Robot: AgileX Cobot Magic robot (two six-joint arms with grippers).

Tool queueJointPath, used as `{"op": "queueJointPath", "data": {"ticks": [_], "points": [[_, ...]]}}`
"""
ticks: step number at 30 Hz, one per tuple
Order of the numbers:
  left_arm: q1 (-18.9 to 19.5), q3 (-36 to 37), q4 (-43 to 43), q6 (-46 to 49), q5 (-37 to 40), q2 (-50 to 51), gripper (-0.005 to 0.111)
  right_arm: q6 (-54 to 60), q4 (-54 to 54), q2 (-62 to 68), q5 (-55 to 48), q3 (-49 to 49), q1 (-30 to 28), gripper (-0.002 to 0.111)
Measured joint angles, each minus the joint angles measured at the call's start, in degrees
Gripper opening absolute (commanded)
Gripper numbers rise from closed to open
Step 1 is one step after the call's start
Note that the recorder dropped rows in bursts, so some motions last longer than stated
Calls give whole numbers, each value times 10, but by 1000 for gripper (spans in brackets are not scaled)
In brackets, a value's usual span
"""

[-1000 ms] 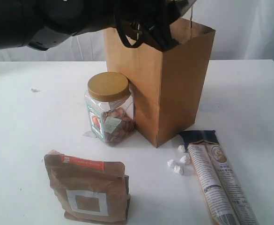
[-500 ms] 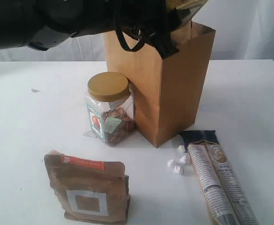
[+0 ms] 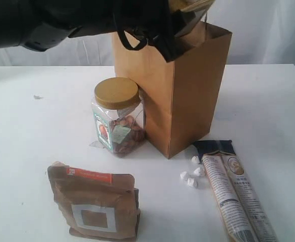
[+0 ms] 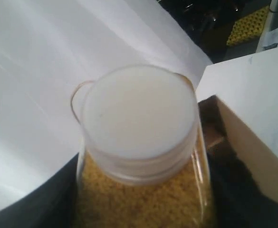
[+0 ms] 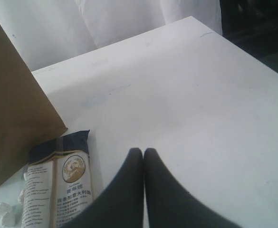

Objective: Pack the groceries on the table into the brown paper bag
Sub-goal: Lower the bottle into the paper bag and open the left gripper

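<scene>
Left end effector (image 3: 175,27) grips yellow-grain bottle (image 4: 139,142) over the mouth of the brown paper bag (image 3: 187,101), apparently for lowering inside | right end effector (image 5: 143,190) closed, empty, low over the surface (image 5: 215,95) beside long beige printed packet (image 5: 65,185), clear of the bag.

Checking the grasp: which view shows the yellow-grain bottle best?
The left wrist view: the yellow-grain bottle fills it, white cap and grains clear. The exterior view shows only a sliver of it over the brown paper bag. The right wrist view shows none.
</scene>
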State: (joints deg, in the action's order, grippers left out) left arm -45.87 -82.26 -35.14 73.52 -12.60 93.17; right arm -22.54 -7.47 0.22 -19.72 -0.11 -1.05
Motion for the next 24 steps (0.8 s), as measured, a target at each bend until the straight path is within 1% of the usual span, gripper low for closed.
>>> {"op": "queueJointPath", "data": {"ticks": [3, 5, 9, 17, 20, 24], "points": [[24, 0, -15, 1, 0, 2, 0, 0, 0, 0, 0, 0, 0, 0], [32, 0, -30, 2, -2, 5, 0, 0, 0, 0, 0, 0, 0, 0], [33, 0, -47, 2, 0, 7, 0, 0, 0, 0, 0, 0, 0, 0], [32, 0, -54, 2, 30, 7, 1, 0, 0, 0, 0, 0, 0, 0], [32, 0, -54, 4, 32, 7, 13, 0, 0, 0, 0, 0, 0, 0], [33, -1, -54, 8, 32, 12, 33, 0, 0, 0, 0, 0, 0, 0]]}}
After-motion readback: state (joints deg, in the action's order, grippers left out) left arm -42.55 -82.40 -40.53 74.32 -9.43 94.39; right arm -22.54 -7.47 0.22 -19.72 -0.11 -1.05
